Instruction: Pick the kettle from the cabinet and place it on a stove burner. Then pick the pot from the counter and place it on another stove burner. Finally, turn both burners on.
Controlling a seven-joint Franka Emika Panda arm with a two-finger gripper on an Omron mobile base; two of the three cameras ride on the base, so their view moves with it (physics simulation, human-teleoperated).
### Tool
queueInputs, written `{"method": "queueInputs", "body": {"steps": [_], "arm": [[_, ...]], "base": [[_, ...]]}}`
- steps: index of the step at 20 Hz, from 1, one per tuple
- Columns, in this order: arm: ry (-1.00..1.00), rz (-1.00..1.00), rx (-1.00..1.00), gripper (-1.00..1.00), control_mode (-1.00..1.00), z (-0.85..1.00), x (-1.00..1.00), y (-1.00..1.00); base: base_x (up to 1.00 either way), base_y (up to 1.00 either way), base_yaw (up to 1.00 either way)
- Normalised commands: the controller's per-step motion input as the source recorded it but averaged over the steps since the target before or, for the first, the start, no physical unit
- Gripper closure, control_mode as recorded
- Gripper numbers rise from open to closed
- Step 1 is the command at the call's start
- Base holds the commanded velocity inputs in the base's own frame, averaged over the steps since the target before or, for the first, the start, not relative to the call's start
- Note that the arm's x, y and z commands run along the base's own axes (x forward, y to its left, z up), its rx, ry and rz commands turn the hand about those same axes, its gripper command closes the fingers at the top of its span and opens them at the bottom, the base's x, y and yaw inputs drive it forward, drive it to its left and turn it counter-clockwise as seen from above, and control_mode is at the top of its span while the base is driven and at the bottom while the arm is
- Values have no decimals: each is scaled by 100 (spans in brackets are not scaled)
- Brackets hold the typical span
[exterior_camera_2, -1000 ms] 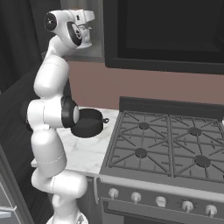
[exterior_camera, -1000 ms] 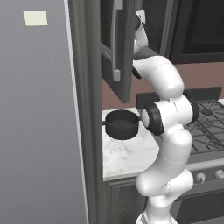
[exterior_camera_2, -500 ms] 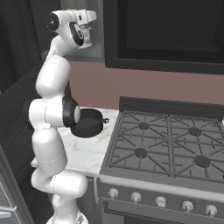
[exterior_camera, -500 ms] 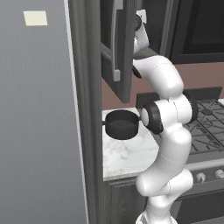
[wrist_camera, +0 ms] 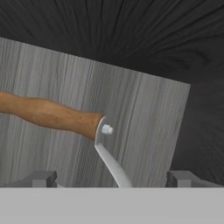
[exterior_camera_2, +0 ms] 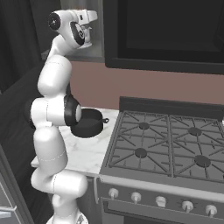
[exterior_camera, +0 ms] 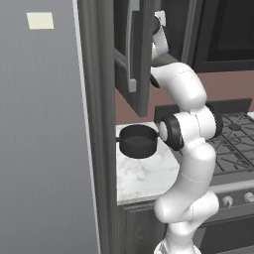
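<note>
In the hand view the kettle's orange-brown wooden handle (wrist_camera: 48,114) runs in from the left, and its silver strap (wrist_camera: 109,162) drops between my fingertips. My gripper (wrist_camera: 113,179) is open, with one fingertip on each side of the strap and not touching it. Behind it is the pale grey inside of the cabinet (wrist_camera: 144,122). The kettle's body is hidden. The cabinet door (exterior_camera: 134,54) stands open, and my hand (exterior_camera_2: 84,24) reaches up into the cabinet. The dark pot (exterior_camera: 138,141) (exterior_camera_2: 89,123) sits on the white marble counter (exterior_camera: 144,173), next to my elbow. The stove burners (exterior_camera_2: 141,152) are bare.
A black microwave (exterior_camera_2: 166,30) hangs above the range. Silver knobs (exterior_camera_2: 161,201) line the range's front. A tall grey fridge (exterior_camera: 44,149) stands left of the counter. The open cabinet door hangs close to my upper arm.
</note>
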Motion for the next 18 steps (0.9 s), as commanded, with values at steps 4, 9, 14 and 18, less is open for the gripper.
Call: {"method": "queueInputs", "body": {"steps": [4, 9, 14, 18], "arm": [[0, 0, 0, 100, -100, 0, 1, 0], [0, 0, 0, 100, -100, -1, 3, 0], [0, 0, 0, 100, -100, 0, 0, 0], [0, 0, 0, 100, -100, 0, 0, 0]], "base": [[0, 0, 0], [0, 0, 0], [0, 0, 0], [0, 0, 0]]}}
